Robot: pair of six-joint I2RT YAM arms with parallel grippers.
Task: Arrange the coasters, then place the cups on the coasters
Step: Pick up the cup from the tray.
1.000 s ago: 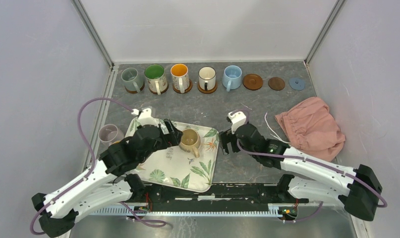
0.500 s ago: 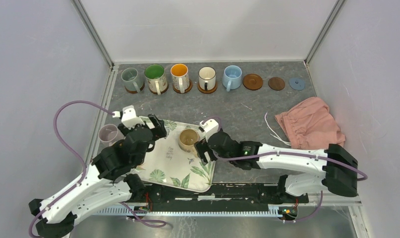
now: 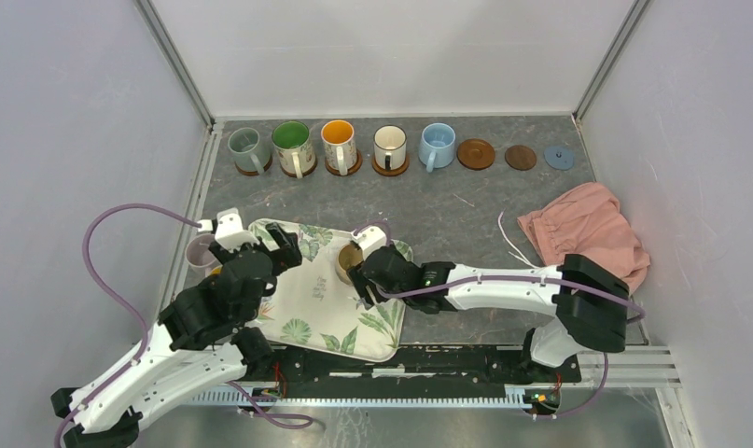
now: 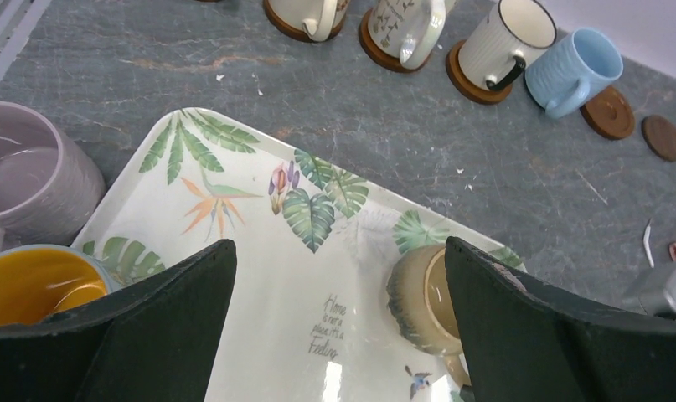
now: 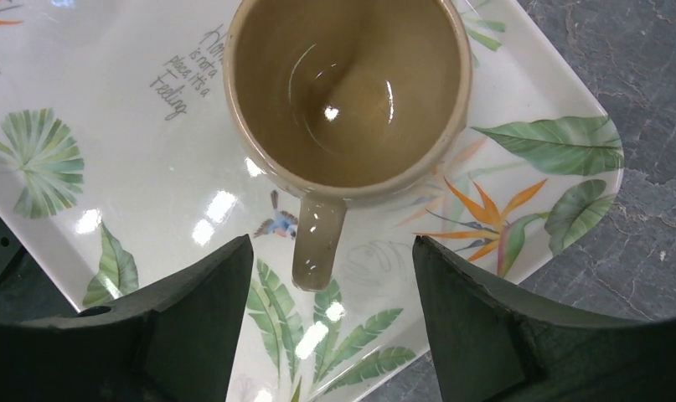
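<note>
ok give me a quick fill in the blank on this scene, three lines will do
1. The tan cup stands on the leaf-print ____.
2. The right tool has its jaws either side of that cup's ____.
3. Right of the light blue cup, ____ coasters lie bare.

Missing words: tray; handle; three.

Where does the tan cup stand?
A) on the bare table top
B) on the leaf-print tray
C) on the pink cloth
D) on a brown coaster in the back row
B: the tan cup stands on the leaf-print tray, its handle in the gap of the open right tool.
</note>
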